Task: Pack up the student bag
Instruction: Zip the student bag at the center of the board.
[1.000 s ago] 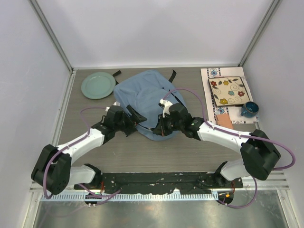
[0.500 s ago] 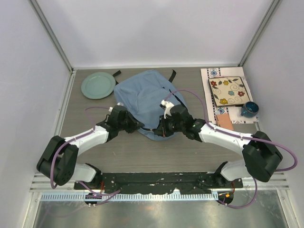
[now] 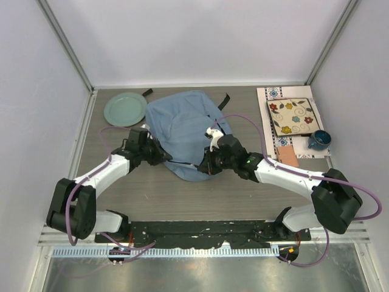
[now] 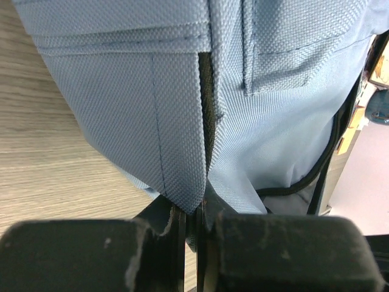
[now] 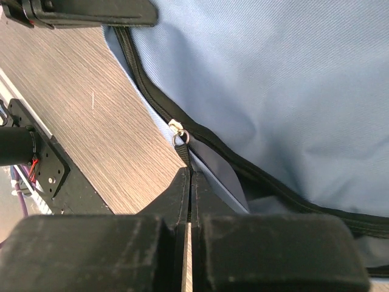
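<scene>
**A:** Where is the student bag (image 3: 182, 121)?

**B:** In the middle of the surface (image 3: 121, 194), lying flat, with its zipper (image 5: 243, 173) edge at 6 o'clock. Your left fingers (image 4: 79, 255) are clenched on the fabric edge (image 4: 182, 182) beside the zipper. Your right fingers (image 5: 109, 255) pinch the tab of the zipper pull (image 5: 177, 129).

**A:** Which step is this?

**B:** Closing it, I'd judge. Next, brace with your left and draw the pull along the track.

**A:** Is anything inside?

**B:** I can't tell. The green plate (image 3: 125, 109) at 10 o'clock is bare. At 3 o'clock the floral dish (image 3: 292, 117) holds nothing, and the blue mug (image 3: 318, 140) is too small to tell.
</scene>
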